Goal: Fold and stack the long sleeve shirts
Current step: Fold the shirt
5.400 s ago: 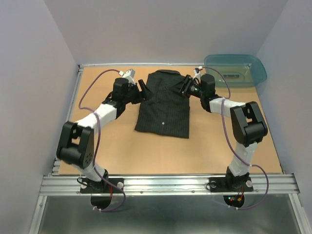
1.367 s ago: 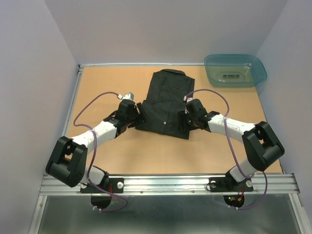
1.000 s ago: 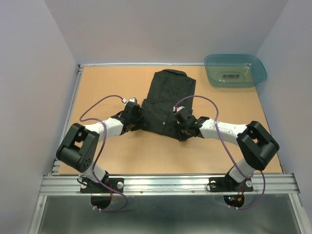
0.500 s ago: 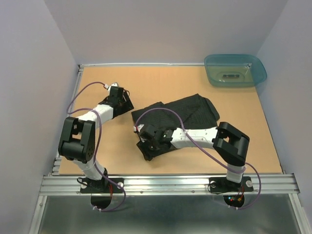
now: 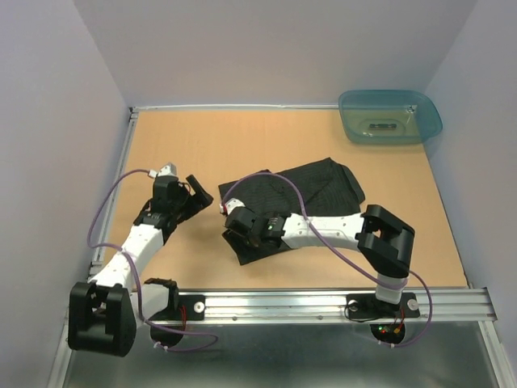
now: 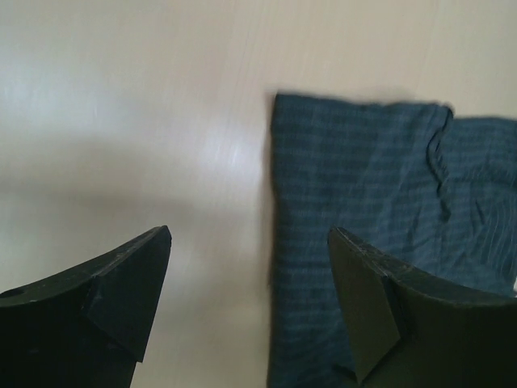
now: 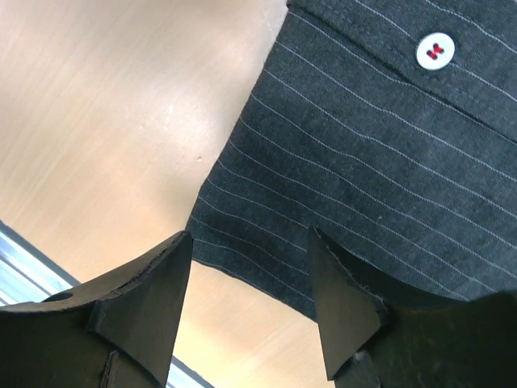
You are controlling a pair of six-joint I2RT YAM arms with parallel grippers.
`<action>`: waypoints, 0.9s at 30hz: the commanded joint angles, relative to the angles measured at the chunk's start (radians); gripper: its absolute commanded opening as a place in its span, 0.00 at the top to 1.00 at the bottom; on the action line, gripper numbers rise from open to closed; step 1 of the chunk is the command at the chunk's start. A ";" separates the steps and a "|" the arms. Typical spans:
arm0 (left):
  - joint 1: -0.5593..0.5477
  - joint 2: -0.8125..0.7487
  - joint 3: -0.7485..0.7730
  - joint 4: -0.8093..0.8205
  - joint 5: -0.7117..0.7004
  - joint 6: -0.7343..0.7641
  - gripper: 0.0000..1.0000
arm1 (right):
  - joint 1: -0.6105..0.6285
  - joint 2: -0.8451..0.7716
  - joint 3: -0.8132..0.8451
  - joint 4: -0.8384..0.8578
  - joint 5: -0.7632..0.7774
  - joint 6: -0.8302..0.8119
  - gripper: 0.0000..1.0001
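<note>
Black shirt lies folded on table. L gripper is spread wide, empty, just beside it. R gripper is spread above shirt edge, holding nothing.

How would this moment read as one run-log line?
black pinstriped shirt: lying free on table | left gripper: open, beside it | right gripper: open, over its near corner

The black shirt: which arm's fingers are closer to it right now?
Right. The right arm's fingers are directly over the shirt's near corner; the left arm's fingers sit beside the shirt's edge, off the cloth.
</note>
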 commanded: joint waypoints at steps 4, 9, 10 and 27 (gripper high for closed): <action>-0.022 -0.158 -0.166 -0.019 0.183 -0.092 0.11 | -0.005 -0.079 0.049 -0.030 0.224 0.001 0.36; -0.116 -0.163 -0.221 0.018 0.206 -0.155 0.12 | -0.090 -0.153 0.007 -0.047 0.275 0.016 0.32; -0.134 -0.152 -0.224 0.030 0.202 -0.166 0.12 | -0.124 -0.185 -0.016 -0.049 0.275 0.019 0.31; -0.269 0.149 -0.209 0.185 0.252 -0.181 0.39 | -0.178 -0.296 -0.123 -0.023 0.155 0.056 0.25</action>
